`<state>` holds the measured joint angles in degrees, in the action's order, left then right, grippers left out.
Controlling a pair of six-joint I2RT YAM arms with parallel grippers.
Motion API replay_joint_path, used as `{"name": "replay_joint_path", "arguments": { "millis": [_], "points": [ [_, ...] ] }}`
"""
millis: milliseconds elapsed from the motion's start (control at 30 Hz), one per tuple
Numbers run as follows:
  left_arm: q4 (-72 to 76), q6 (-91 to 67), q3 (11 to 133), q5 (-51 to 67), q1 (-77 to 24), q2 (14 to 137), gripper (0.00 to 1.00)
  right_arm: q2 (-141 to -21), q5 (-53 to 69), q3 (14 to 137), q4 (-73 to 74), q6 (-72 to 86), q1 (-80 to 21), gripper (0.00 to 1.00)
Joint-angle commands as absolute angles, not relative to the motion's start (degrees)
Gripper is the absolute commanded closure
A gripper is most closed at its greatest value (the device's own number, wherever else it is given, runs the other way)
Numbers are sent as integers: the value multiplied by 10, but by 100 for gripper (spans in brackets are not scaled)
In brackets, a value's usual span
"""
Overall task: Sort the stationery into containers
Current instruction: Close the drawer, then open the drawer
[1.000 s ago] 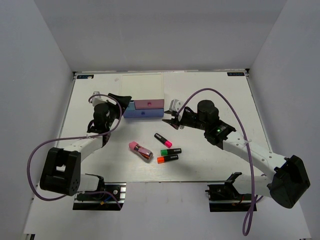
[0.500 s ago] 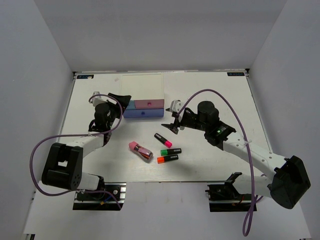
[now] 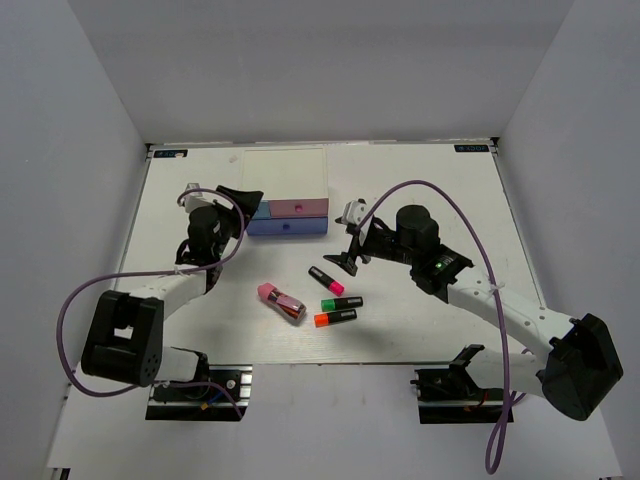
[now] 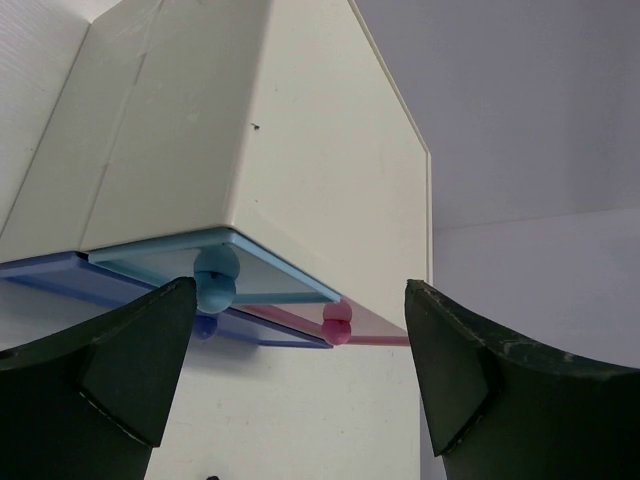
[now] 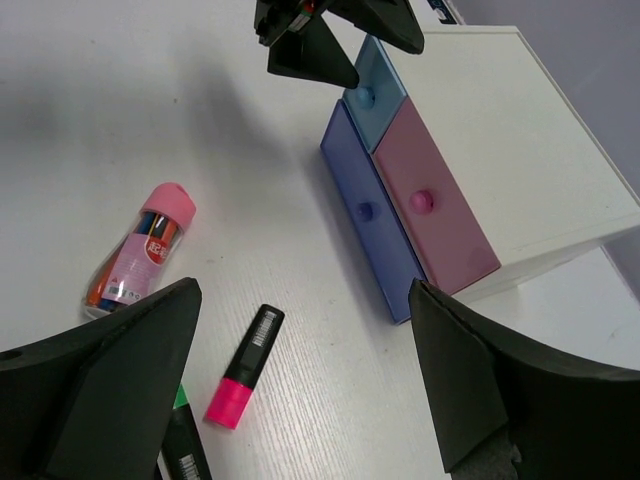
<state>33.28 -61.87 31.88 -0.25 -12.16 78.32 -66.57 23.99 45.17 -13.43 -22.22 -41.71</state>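
The white-topped drawer unit [image 3: 287, 175] stands at the back centre, showing its light blue [image 3: 262, 211], pink [image 3: 303, 207] and wide periwinkle [image 3: 287, 227] drawers. My left gripper [image 3: 243, 198] is open just left of the light blue drawer's knob [image 4: 216, 280], holding nothing. My right gripper [image 3: 349, 246] is open above the table, to the right of the drawers. Below it lies the pink-ended marker [image 5: 245, 368]. The green marker [image 3: 342, 302], the orange marker [image 3: 335, 318] and the pink-capped clear tube of coloured pens [image 3: 281, 301] lie nearer me.
Grey walls close in the table [image 3: 430, 190] on three sides. The left gripper [image 5: 330, 40] shows dark at the top of the right wrist view, beside the light blue drawer [image 5: 378, 85]. Purple cables loop over both arms.
My right gripper's jaws have spread wide and it has shifted slightly down toward the pink-ended marker. The left gripper has opened a touch and stays by the light blue drawer.
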Motion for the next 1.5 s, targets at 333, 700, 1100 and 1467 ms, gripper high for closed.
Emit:
{"name": "replay_joint_path", "arguments": {
  "millis": [333,700,1100,1467],
  "points": [
    [119,-589,327,28,-124,594,3,-679,236,476,-121,-160,-414,29],
    [-50,-359,412,91,-130,409,1,-887,218,629,-80,50,-417,51],
    [-82,-293,385,15,-130,203,1,-1063,90,765,-54,279,-416,37],
    [-76,-293,380,40,-120,225,1,-1053,19,741,-84,309,-417,37]
  ]
}}
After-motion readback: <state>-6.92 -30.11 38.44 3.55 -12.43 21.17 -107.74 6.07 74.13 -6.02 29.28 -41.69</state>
